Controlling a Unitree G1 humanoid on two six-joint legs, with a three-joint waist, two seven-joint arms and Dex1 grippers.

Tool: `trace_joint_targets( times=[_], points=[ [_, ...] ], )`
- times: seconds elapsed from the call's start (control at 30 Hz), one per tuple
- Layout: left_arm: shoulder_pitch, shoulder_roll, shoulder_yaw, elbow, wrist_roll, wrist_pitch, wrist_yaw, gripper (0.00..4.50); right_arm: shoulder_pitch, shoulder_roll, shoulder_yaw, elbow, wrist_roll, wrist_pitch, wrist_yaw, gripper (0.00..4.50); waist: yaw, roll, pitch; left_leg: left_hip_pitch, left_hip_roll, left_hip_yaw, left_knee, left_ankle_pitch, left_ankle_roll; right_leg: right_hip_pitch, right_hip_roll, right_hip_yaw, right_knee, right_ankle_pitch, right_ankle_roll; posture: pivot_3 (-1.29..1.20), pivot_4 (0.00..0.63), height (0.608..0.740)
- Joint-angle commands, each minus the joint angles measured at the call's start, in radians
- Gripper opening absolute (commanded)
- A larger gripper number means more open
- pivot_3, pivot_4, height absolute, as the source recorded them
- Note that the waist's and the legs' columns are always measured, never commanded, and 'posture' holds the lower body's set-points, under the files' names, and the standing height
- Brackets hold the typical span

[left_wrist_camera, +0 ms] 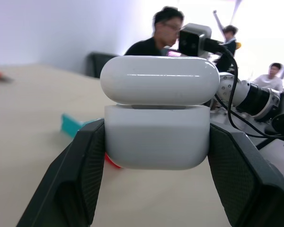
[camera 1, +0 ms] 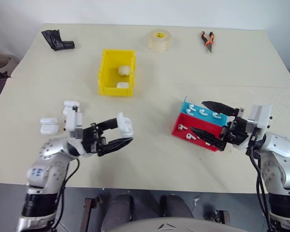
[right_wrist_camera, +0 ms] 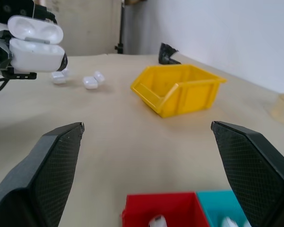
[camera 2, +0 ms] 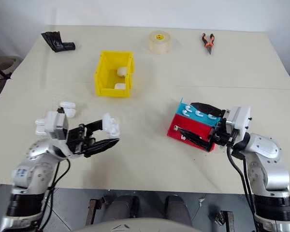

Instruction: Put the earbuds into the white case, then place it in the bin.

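My left gripper [camera 1: 123,131] is shut on a white case [camera 1: 125,124], held above the table with its lid flipped open; its body sits between the two fingers in the left wrist view [left_wrist_camera: 156,139]. Several earbuds [camera 1: 203,112] lie in a blue tray [camera 1: 186,105] and a red tray [camera 1: 178,130] at the right. My right gripper [camera 1: 198,116] hovers over these trays, open, with nothing between its fingers. The yellow bin [camera 1: 105,67] stands toward the back of the table with two white cases inside.
Spare white cases [camera 1: 50,124] lie on the table beside my left arm. Along the far edge are a tape roll [camera 1: 159,39], orange-handled pliers [camera 1: 207,40] and a black object [camera 1: 57,39]. People sit in the background [left_wrist_camera: 165,33].
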Motion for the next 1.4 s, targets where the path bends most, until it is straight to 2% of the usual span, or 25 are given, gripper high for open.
trace_joint_targets(
  times=[0.03,0.23,0.37,0.53,0.63,0.7,0.77,0.93,1.23,1.4],
  points=[
    [-0.049,-0.080,-0.053,0.044,0.033,-0.131,-0.082,2.82,0.075,-0.031,-0.085,-0.079,0.035,0.017,-0.018,4.50,0.001,0.000,0.000,0.000,0.000,0.000,0.000,0.000,0.000,0.000,0.001,0.000,0.001,0.000,0.000,0.00,0.150,0.740],
    [-0.088,-0.226,-0.174,0.170,0.143,-0.372,-0.205,2.82,0.268,-0.110,-0.255,-0.110,0.035,0.053,-0.008,4.50,0.004,0.000,0.000,0.002,-0.001,0.000,0.001,0.000,0.002,0.006,0.002,-0.002,-0.003,0.000,0.001,0.00,0.150,0.740],
    [-0.134,-0.271,-0.229,0.285,0.183,-0.533,-0.345,2.82,0.370,-0.194,-0.330,-0.114,-0.022,0.133,-0.034,4.50,0.012,0.000,0.000,0.005,-0.001,0.000,0.001,0.000,0.003,0.009,0.002,-0.002,-0.005,0.001,0.001,0.00,0.150,0.740],
    [-0.159,-0.300,-0.230,0.303,0.171,-0.513,-0.303,2.82,0.371,-0.343,-0.324,-0.253,0.038,0.410,-0.113,4.50,0.005,0.001,0.000,0.007,0.000,0.001,0.000,0.000,0.003,0.010,0.002,0.000,-0.006,0.001,0.001,0.00,0.150,0.740],
    [-0.161,-0.273,-0.235,0.316,0.190,-0.484,-0.298,2.82,0.279,-0.459,-0.257,-0.297,0.076,0.598,-0.176,4.50,0.002,0.001,0.000,0.007,0.000,0.001,0.000,0.000,0.003,0.011,0.002,0.000,-0.006,0.001,0.001,0.00,0.150,0.740],
    [-0.155,-0.257,-0.234,0.311,0.198,-0.472,-0.288,2.82,0.224,-0.495,-0.226,-0.317,0.108,0.688,-0.212,4.50,0.004,0.001,0.000,0.007,0.000,0.000,0.000,0.000,0.003,0.011,0.002,-0.001,-0.007,0.001,0.001,0.00,0.150,0.740],
    [-0.154,-0.257,-0.226,0.304,0.207,-0.466,-0.244,2.82,0.140,-0.573,-0.138,-0.318,0.097,0.787,-0.243,4.50,0.007,0.001,0.000,0.007,0.000,-0.001,0.000,0.000,0.003,0.011,0.000,-0.001,-0.010,0.001,0.001,0.00,0.150,0.740],
    [-0.140,-0.247,-0.235,0.288,0.224,-0.469,-0.217,2.82,-0.090,-0.665,0.093,-0.299,0.073,0.942,-0.269,4.50,0.023,0.001,0.000,0.004,0.000,-0.002,0.001,0.000,0.004,0.010,-0.002,-0.001,-0.013,0.001,0.002,0.00,0.150,0.740],
    [-0.117,-0.237,-0.249,0.251,0.225,-0.448,-0.178,2.82,-0.341,-0.656,0.440,-0.229,-0.109,1.018,-0.274,4.50,0.022,0.001,0.000,-0.001,-0.001,-0.004,0.002,0.000,0.004,0.006,-0.003,-0.004,-0.013,0.002,0.003,0.00,0.150,0.740],
    [-0.104,-0.233,-0.259,0.222,0.218,-0.423,-0.173,2.82,-0.416,-0.634,0.535,-0.183,-0.180,1.023,-0.253,4.50,0.022,0.001,0.000,-0.001,-0.001,-0.004,0.001,0.000,0.004,0.006,-0.003,-0.004,-0.013,0.002,0.003,0.00,0.150,0.740]
  ],
)
